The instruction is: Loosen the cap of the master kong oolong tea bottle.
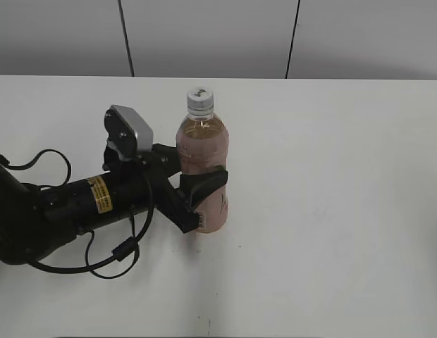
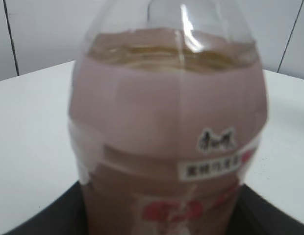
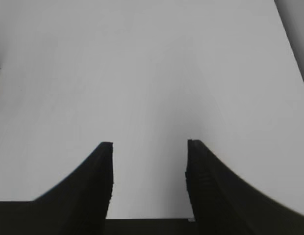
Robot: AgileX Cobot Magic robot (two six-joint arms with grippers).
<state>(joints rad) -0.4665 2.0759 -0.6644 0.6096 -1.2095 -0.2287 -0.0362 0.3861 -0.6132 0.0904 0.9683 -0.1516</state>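
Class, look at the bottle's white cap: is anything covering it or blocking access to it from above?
Nothing visible does. The cap sits bare on the bottle. The left gripper clamps the bottle lower down, around its body. The right gripper is open over bare table.

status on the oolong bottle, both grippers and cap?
Left gripper clamped on the bottle, upright on the table. Right gripper open, empty, off the bottle. Cap untouched, nothing blocking it.

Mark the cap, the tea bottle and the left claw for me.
cap (image 1: 200,99), exterior view, on its white top.
tea bottle (image 1: 202,146), exterior view, on the pink label above the claw.
left claw (image 1: 204,189), exterior view, on the front finger wrapped around the bottle's middle.
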